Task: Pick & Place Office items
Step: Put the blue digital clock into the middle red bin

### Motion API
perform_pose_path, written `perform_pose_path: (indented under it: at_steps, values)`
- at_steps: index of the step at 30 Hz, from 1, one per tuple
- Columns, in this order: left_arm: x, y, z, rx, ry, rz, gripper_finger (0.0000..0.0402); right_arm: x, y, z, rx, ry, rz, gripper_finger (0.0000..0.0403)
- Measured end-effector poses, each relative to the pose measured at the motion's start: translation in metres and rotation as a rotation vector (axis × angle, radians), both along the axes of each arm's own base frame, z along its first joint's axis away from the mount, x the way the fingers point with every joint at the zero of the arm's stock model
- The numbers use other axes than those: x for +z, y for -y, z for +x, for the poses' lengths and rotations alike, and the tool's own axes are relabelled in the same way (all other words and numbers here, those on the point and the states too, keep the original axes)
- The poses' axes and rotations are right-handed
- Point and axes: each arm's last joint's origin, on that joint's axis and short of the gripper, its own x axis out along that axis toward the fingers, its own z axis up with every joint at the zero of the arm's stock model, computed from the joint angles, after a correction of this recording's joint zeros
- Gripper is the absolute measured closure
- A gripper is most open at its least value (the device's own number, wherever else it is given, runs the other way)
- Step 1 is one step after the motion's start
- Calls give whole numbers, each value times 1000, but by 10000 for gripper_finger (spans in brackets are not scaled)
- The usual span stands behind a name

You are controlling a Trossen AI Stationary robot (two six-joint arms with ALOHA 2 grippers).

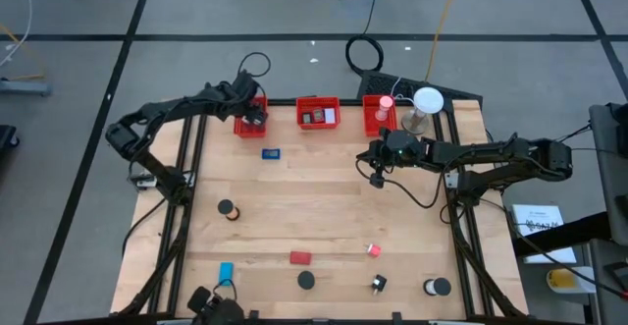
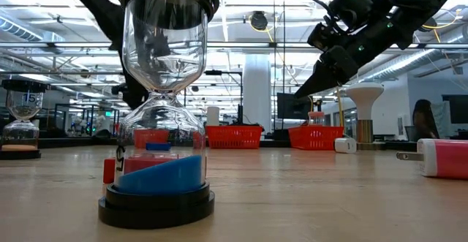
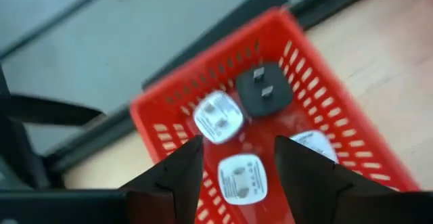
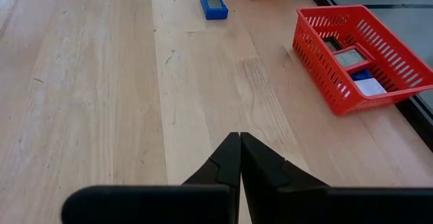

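Left gripper point(image 3: 233, 166): jaws apart, empty, over bin point(image 3: 318, 109), evidently for a pickup | Right gripper point(image 4: 240, 158): jaws together, empty, waiting mid-table

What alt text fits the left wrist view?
The left gripper hangs open over a red bin holding three white plug adapters and one black adapter. The bin sits at the wooden table's edge.

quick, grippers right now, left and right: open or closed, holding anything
left gripper: open above the red bin of plug adapters, holding nothing.
right gripper: shut and empty, hanging over the bare table.
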Motion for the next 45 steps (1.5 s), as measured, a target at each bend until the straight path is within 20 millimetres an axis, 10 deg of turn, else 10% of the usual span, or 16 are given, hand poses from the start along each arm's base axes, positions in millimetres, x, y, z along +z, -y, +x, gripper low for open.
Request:
perform_pose_path:
  at_steps: [7, 22, 45]
  values:
    - [22, 39, -4, -128, 99, 123, 274, 0, 0, 0, 0, 5, -3, 402]
    - [-10, 138, 2, -684, 491, 224, 398, -4, -1, -2, -16, 197, -22, 399]
    - [-15, 127, 48, -759, 126, -33, 156, -4, -1, -3, -12, 194, -30, 399]
